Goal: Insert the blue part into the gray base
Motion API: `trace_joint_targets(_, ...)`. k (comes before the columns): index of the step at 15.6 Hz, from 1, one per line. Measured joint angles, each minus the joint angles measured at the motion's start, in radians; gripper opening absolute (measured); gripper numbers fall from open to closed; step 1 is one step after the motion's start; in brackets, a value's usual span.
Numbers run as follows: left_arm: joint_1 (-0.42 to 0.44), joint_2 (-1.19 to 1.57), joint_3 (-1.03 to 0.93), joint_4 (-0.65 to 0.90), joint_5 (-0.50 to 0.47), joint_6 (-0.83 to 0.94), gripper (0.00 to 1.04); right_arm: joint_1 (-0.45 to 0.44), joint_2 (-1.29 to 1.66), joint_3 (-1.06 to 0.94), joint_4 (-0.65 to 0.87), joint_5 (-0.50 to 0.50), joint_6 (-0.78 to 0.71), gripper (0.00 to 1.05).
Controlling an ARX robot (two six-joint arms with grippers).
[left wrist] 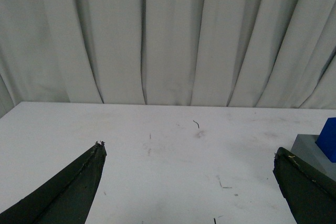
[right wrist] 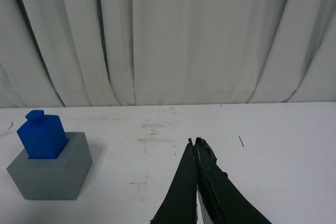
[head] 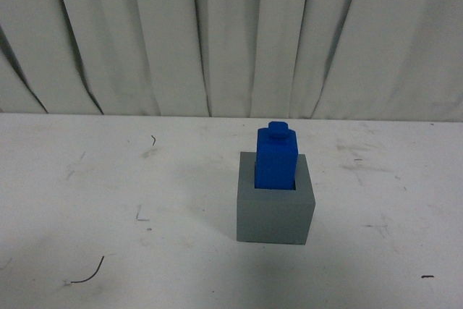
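Note:
The blue part point(head: 276, 157) stands upright in the recess of the gray base point(head: 275, 215) near the middle of the white table, knob up, its upper half above the rim. Neither arm shows in the front view. In the left wrist view my left gripper point(left wrist: 189, 150) is open and empty over bare table, with the gray base point(left wrist: 310, 148) and a corner of the blue part point(left wrist: 329, 139) just beyond one finger. In the right wrist view my right gripper point(right wrist: 195, 141) is shut on nothing, well apart from the blue part point(right wrist: 42, 136) in the gray base point(right wrist: 50, 174).
The white table point(head: 108, 200) is scuffed, with small dark marks. A pleated white curtain point(head: 231, 34) hangs along the table's far edge.

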Motion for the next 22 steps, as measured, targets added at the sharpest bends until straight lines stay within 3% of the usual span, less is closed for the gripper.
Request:
trace_joint_targets(5,0.0,0.0,0.0,0.0,0.0,0.0,0.98,0.0,0.0,0.0,-0.003,0.0,0.0,0.02)
trace_joint_targets(6,0.0,0.0,0.0,0.0,0.0,0.0,0.98,0.0,0.0,0.0,-0.003,0.0,0.0,0.08)
trace_joint_targets(13,0.0,0.0,0.0,0.0,0.0,0.0,0.98,0.0,0.0,0.0,-0.003,0.0,0.0,0.81)
trace_joint_targets(14,0.0,0.0,0.0,0.0,0.0,0.0,0.98,0.0,0.0,0.0,-0.003,0.0,0.0,0.96)
trace_joint_targets(15,0.0,0.0,0.0,0.0,0.0,0.0,0.98,0.0,0.0,0.0,-0.003,0.0,0.001,1.0)
trace_joint_targets(22,0.0,0.0,0.0,0.0,0.0,0.0,0.98,0.0,0.0,0.0,-0.003,0.0,0.001,0.98)
